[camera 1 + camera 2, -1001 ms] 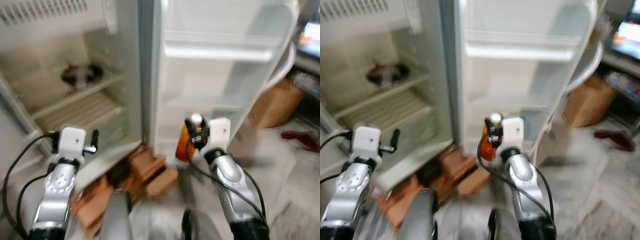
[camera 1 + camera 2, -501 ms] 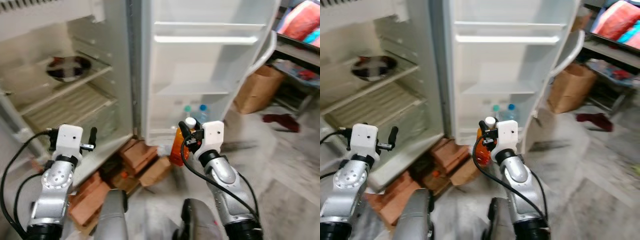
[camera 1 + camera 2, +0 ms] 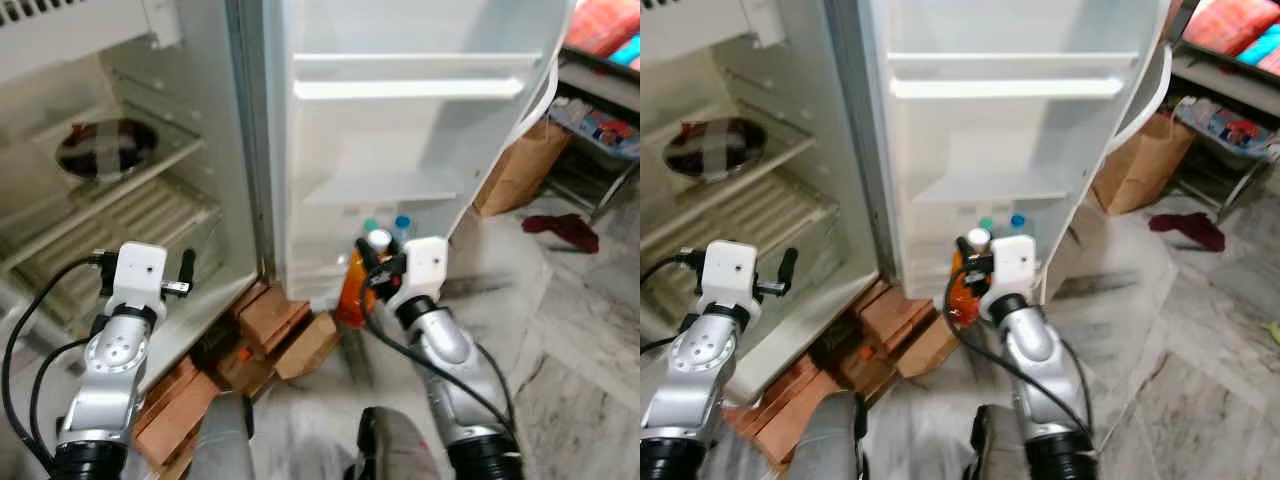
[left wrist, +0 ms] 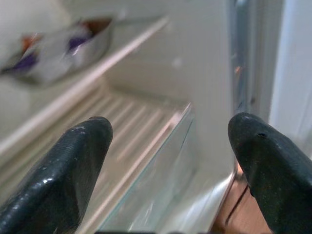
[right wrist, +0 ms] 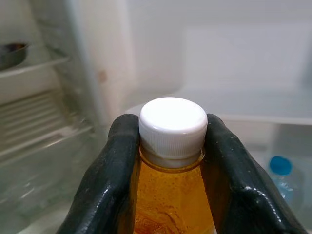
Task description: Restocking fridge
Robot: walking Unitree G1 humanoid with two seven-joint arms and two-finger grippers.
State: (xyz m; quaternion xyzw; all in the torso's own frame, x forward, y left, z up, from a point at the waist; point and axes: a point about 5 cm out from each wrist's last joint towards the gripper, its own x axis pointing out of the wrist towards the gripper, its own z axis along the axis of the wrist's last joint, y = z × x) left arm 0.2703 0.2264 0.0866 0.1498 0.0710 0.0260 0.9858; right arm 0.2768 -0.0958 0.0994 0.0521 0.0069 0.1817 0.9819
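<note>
**Right hand pinching orange bottle at open fridge door**

Right hand (image 5: 170, 161) is pinching an orange-filled bottle (image 5: 170, 204) just under its white cap (image 5: 173, 129) — both black fingers (image 5: 114, 175) are pressing against the neck from either side. In the head views the bottle (image 3: 352, 285) is hanging upright in front of the lowest part of the open fridge door (image 3: 400, 150), near its bottom rack, where two small bottles with a green cap (image 3: 371, 226) and a blue cap (image 3: 402, 222) are standing side by side.

Left hand (image 4: 170, 161) is spread wide with nothing between its fingers (image 4: 68, 170); it is facing the fridge interior, near the lower wire shelf (image 4: 131, 141). In the left eye view this hand (image 3: 186, 272) is sitting in front of the cabinet's lower edge.

On the upper fridge shelf (image 3: 130, 185) a dark round dish (image 3: 100, 150) is resting. Reddish bricks (image 3: 265, 325) are lying on the floor at the foot of the fridge — some against its base. A brown paper bag (image 3: 515, 170) is standing on the floor beyond the door, and a red cloth (image 3: 562, 228) is lying on the tiles near it.
</note>
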